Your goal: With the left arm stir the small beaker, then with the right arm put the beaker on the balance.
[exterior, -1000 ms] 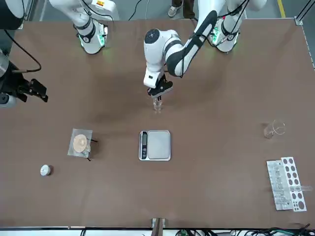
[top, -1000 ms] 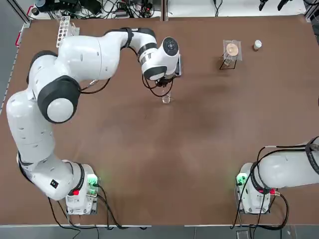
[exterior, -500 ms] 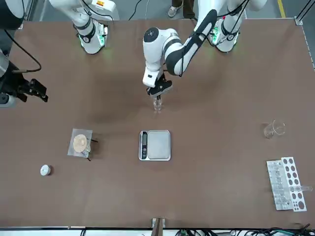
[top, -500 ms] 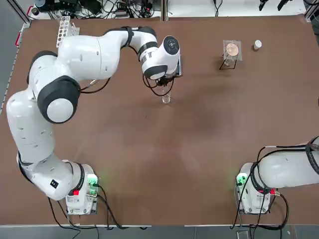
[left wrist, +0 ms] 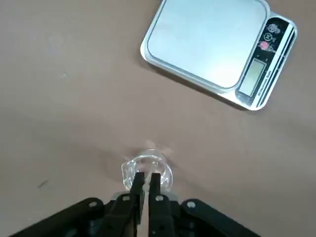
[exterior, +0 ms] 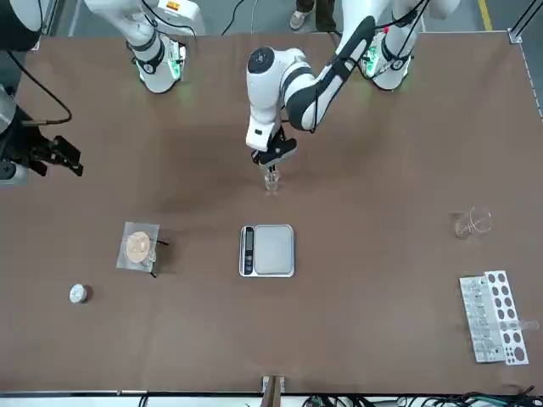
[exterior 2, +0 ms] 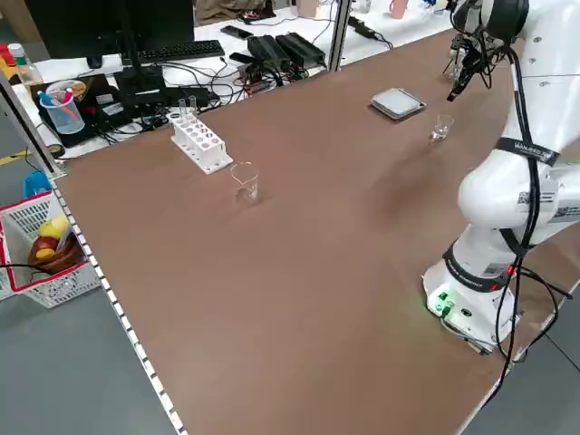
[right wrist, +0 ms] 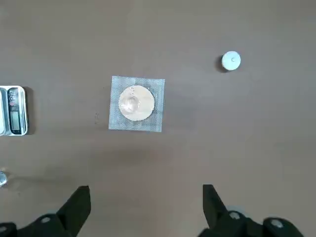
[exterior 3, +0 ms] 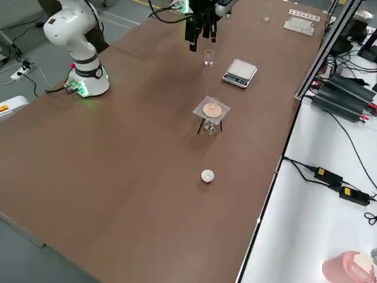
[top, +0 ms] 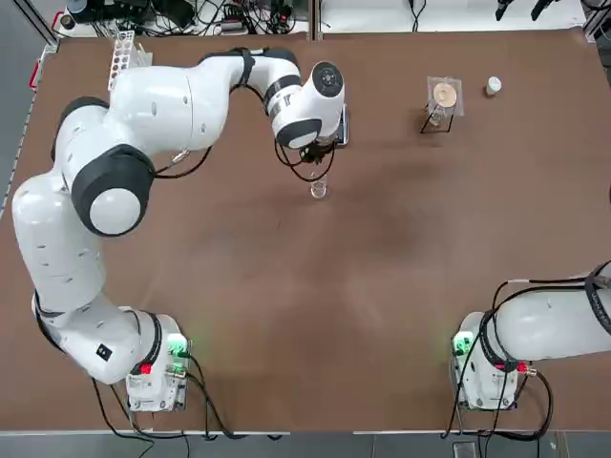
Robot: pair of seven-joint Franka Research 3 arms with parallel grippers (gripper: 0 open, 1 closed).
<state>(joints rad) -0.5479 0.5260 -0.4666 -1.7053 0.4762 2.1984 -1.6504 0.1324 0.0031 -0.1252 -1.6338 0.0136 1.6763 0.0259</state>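
Top view: left gripper (top: 317, 157) over the small beaker (top: 318, 189), near the balance (top: 345, 127), which is mostly hidden under the left arm (top: 181, 110). Right arm (top: 554, 324) is well off to the right, so left is nearer.

Front view: beaker upright, long axis vertical, right below left fingertips. Balance lies farther from the robot's bases than the beaker, bare brown table (exterior: 365, 280) between. Right gripper (exterior: 66, 158) waits off to the robot's right. Wide glass (exterior: 473, 223) and white rack (exterior: 495, 318) are close together on the robot's left.

Left side view: beaker between left gripper and open tabletop, balance near.

Right side view: tripod stand (exterior 3: 212, 115) sits on the robot's right of the balance; right arm should clear it coming in.

Left wrist view: fingers clenched nearly together at the beaker's mouth; can't tell if a thin clear rod is between them. Stirring looks like the step in hand; small motions, rim knock could tip it.

Right wrist view: jaws released, wide apart, nothing between. Left probably must lift away before right grasps.
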